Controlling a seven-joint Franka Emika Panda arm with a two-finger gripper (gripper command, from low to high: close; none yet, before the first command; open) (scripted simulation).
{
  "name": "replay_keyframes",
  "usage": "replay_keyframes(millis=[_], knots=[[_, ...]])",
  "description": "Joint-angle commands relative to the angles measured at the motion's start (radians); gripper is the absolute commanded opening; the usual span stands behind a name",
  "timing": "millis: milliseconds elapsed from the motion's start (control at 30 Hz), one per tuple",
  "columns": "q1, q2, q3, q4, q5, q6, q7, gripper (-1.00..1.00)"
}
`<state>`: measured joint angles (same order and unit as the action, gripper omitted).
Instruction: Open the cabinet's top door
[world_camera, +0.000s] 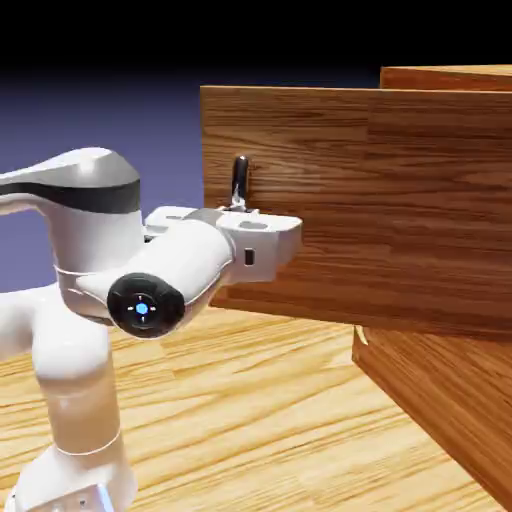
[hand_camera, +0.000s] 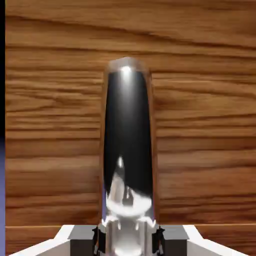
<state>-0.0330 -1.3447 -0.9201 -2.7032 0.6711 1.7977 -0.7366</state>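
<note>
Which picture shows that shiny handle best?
The hand view: the handle fills its middle, glossy against the top door, and runs down between the shut gripper tips. The exterior view shows only its upper end above the gripper.

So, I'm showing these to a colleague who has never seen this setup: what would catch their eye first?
Probably the top door, a wide slab of glossy wood grain swung well out from the cabinet across the exterior view's upper right. Next, the white arm's tool, shut on the silver handle near the door's left edge. In the hand view that shiny handle fills the middle against the wood.
</note>
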Motion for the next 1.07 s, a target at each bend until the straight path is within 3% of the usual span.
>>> replay_keyframes(millis=[0,467,1033], knots=[[0.019,0.010,-0.032,0.036,-0.025,-0.041,0.001,-1.00],[0.373,0.066,-0.327,0.544,-0.223,-0.493,0.048,-1.00],[0.829,0.020,-0.483,1.160,-0.285,-0.914,0.171,-1.00]])
